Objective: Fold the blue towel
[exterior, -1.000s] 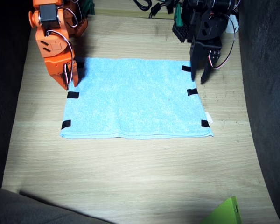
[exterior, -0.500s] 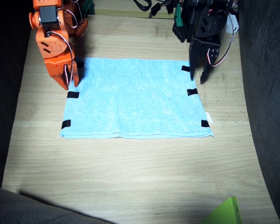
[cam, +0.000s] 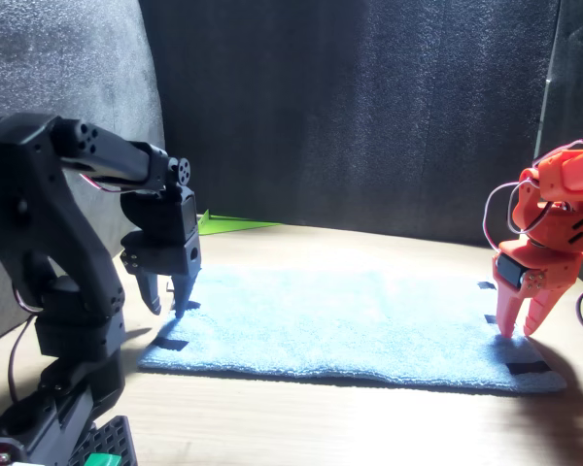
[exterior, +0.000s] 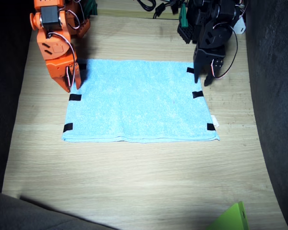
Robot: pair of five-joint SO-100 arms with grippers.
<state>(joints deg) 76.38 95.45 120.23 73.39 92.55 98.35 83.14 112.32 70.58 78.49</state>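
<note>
Both arms point downward, left tool and right tool slightly parted.

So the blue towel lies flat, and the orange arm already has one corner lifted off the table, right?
Not quite. The towel lies flat, but no corner is lifted: the orange right gripper only hovers open at its edge, holding nothing, as the front view shows.
</note>
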